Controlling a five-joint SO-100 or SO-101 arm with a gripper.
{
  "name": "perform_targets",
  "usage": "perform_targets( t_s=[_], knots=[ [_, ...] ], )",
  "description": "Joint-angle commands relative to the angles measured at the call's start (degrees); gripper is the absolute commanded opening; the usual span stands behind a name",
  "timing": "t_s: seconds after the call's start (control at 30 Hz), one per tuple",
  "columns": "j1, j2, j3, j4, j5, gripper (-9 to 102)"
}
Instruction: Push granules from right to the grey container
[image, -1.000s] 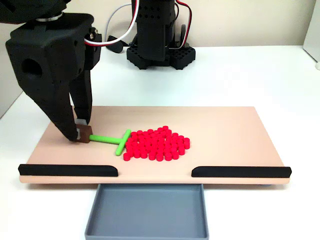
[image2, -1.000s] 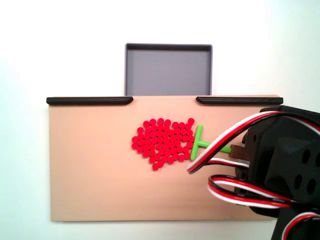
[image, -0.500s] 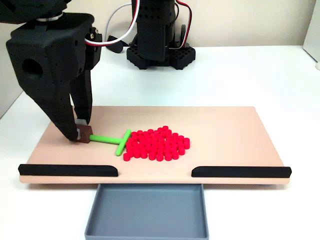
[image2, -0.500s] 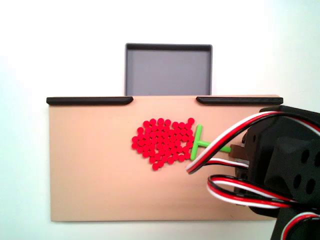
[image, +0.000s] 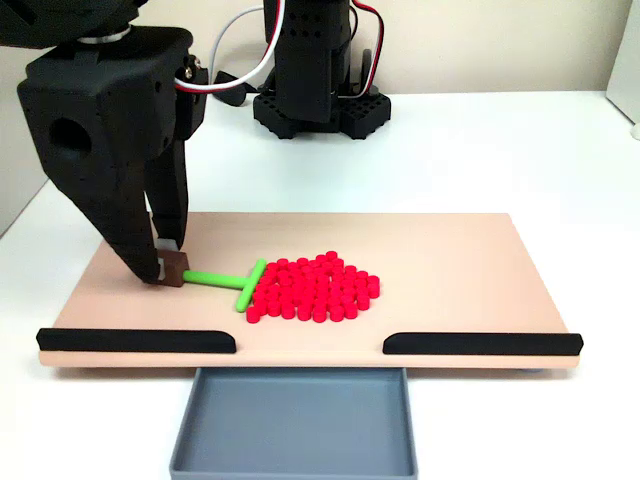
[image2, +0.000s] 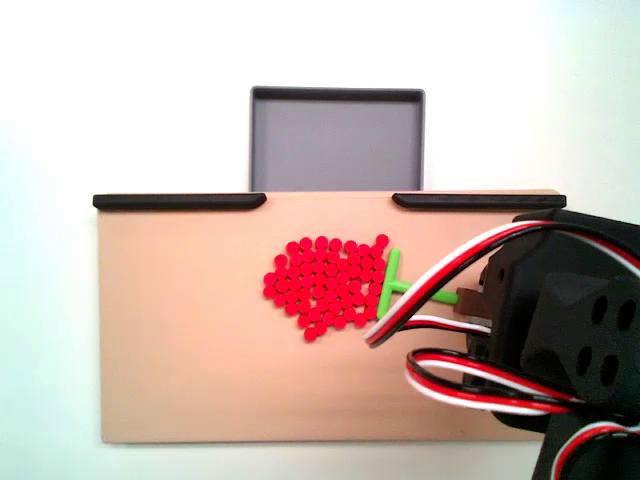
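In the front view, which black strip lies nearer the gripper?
The left black strip, on the board's front edge below the gripper; the other lies far right.

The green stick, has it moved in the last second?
Yes. In the front fixed view the green stick has slid slightly rightward, toward the right black strip, pressing the granules tighter.

Arm: reaches down from its black base at the back, bulky black wrist low and tilted forward.
Gripper (image: 166, 268): fingers pointing down, tips pinched together on a small brown block.
Wiring: red, white and black cables loop off the wrist in both fixed views.
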Motion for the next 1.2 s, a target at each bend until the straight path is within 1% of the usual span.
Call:
perform_targets(
  t_s=[0.0, 0.57, 1.17],
  knots=[
    [-0.5, 1.0, -1.9, -0.2, -2.0, 0],
    [-0.7, 1.3, -1.9, -0.2, 4.4, 0],
    [-1.4, 1.5, -1.9, -0.2, 6.7, 0]
  ],
)
